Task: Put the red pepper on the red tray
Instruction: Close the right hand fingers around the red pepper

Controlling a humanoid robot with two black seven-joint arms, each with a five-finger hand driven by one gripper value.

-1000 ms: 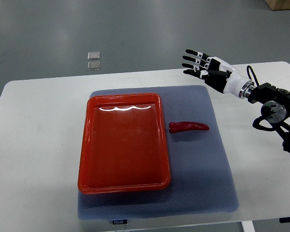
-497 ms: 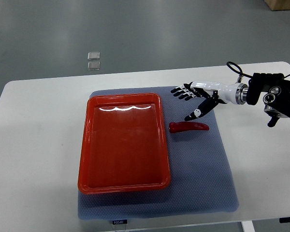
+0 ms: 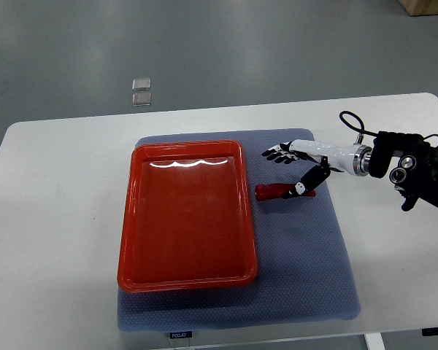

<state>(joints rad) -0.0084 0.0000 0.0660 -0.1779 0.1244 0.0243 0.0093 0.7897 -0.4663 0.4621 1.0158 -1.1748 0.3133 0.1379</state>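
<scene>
A red pepper [image 3: 275, 192] lies on the blue-grey mat [image 3: 306, 248], just right of the red tray [image 3: 186, 215]. The tray holds nothing. My right hand [image 3: 288, 169] comes in from the right edge and hovers right over the pepper. Its fingers [image 3: 276, 152] are spread above the pepper's far side and its thumb [image 3: 301, 185] rests at the pepper's right half, hiding that end. The hand is open and does not grip the pepper. My left arm is out of view.
The white table [image 3: 58, 219] carries the mat. My right forearm [image 3: 405, 164] with a black cable loop lies over the table's right side. Two small clear squares [image 3: 141, 90] lie on the grey floor beyond the table.
My right hand has swung from the mat's far right corner, palm turned down, and lowered left onto the pepper. The pepper and tray have not moved.
</scene>
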